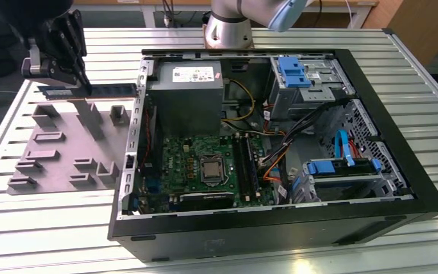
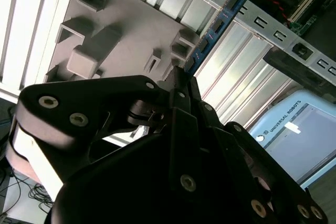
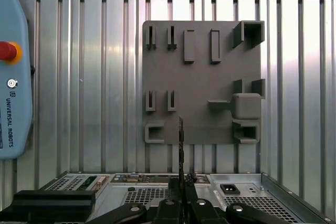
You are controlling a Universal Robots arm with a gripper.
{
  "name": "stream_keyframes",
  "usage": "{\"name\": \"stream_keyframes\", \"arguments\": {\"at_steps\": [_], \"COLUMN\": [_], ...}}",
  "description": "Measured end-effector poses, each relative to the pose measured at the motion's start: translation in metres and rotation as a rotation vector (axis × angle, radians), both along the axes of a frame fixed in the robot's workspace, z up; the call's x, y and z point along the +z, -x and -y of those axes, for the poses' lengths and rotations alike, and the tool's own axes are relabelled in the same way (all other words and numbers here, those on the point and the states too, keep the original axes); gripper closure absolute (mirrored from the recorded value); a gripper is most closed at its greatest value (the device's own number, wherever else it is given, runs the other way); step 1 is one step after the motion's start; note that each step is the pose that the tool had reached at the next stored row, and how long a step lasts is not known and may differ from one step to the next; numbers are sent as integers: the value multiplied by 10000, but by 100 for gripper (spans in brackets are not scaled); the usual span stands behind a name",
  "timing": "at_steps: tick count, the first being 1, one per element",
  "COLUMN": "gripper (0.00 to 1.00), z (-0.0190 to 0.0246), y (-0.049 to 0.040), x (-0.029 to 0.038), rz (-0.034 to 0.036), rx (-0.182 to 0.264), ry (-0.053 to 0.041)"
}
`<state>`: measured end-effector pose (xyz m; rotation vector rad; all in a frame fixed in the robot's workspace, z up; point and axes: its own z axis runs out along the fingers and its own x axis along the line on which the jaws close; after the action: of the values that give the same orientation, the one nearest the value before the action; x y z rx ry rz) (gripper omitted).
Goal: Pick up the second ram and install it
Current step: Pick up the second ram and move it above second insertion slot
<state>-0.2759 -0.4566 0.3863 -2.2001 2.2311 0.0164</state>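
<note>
— Held item?
— Second ram (image 1: 89, 90): blue-green board, small dark chips. Clamped near the middle in the pincer (image 1: 80, 85), fingers (image 2: 178, 85) pressed flat against both faces; remaining length jutting free on both sides of the fingertips.

— Beneath the pincer?
— Grey holder tray (image 1: 59, 142) with raised blocks. Stick carried close over a tall block; touching or apart, cannot tell.

— Edges nearby?
— Open computer case (image 1: 401, 188) just beside the tray; one end of the stick near its sheet-metal side wall.

— Open room?
— Bare slatted metal table (image 1: 52, 228) past the tray, on the side away from the case. Black slot rails (image 1: 246, 165) on the green motherboard (image 1: 192, 157), well apart from the pincer.
</note>
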Motion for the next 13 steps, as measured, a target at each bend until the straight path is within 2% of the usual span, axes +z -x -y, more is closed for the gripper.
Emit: {"name": "stream_keyframes", "arguments": {"at_steps": [13], "gripper": [86], "z": [0], "y": [-107], "x": [0], "rz": [0], "rx": [0], "ry": [0]}}
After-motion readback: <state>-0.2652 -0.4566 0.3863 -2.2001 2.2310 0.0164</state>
